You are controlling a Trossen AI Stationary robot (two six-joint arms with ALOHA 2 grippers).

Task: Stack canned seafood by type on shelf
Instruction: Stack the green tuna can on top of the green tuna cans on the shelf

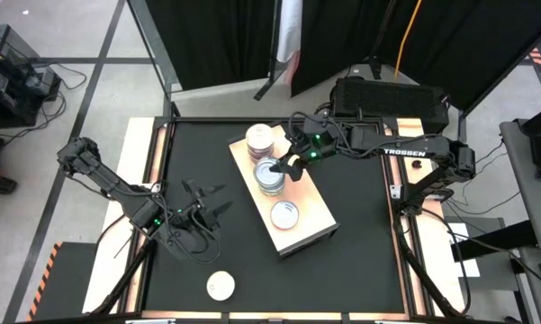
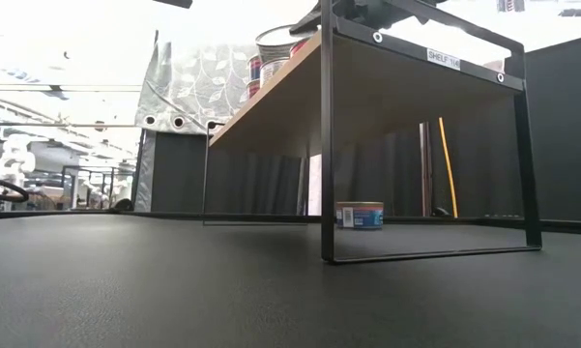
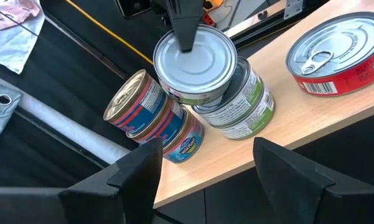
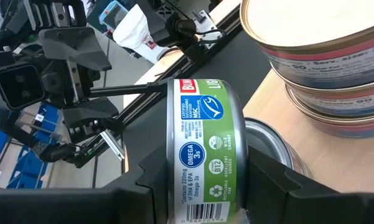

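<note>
The right arm reaches from the desk's right edge across the light-wood shelf (image 1: 315,220), its right tool (image 1: 286,166) clamped on a green-labelled can (image 4: 204,155). The held can sits tilted, lid facing up, atop the green-labelled stack (image 3: 236,109) directly beneath the tool. Just beside the tool stands a stack of blue-and-pink labelled cans (image 1: 260,139); farther along the shelf lies a single red can (image 1: 284,214), flat. The left arm stretches low over the desk (image 1: 360,261), its left tool (image 1: 211,200) spread wide, holding nothing, facing the shelf. A loose can (image 1: 220,285) lies near it.
</note>
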